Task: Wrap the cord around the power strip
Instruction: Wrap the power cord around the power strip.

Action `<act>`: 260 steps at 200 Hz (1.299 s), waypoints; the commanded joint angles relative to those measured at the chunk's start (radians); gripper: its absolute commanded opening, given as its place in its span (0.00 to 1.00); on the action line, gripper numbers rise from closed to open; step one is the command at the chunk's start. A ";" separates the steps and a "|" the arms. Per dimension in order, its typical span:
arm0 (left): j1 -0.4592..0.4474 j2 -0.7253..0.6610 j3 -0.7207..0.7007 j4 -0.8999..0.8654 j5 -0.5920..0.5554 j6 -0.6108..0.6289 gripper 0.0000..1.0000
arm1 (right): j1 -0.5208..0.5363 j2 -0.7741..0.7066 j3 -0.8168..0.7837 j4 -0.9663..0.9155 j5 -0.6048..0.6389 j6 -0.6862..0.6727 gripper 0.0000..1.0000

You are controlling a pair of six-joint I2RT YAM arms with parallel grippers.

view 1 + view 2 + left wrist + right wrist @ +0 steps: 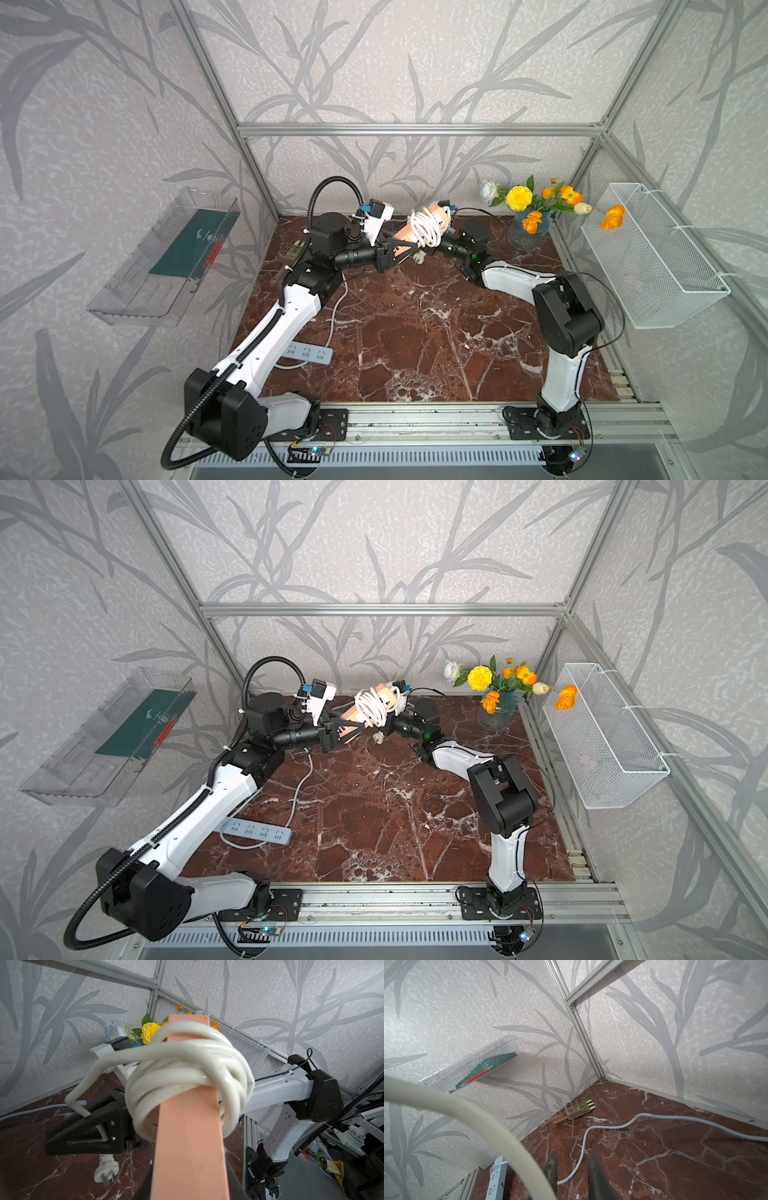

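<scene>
A salmon-pink power strip [401, 235] [384, 692] [187, 1136] is held up above the back of the table. My left gripper [409, 246] [357, 728] [190, 1192] is shut on one end of it. The white cord [424, 226] [371, 707] [187, 1076] lies round the strip in several loose loops. Its plug [419, 258] [105, 1169] hangs free below. My right gripper [432, 249] [387, 725] [572, 1157] sits just beside the coil, open, with the cord's tail between its fingers.
A second, pale blue power strip [309, 353] [496, 1180] with a grey cable [612, 1126] lies at the front left. A tan scoop [575, 1108] sits in the back left corner, a flower vase [532, 230] back right. A mesh basket [652, 257] and a clear shelf [166, 257] hang on the side walls.
</scene>
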 commanded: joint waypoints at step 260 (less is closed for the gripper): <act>-0.092 0.154 -0.009 -0.714 -0.130 0.396 0.00 | 0.457 -0.541 0.065 -0.933 0.751 -1.542 0.00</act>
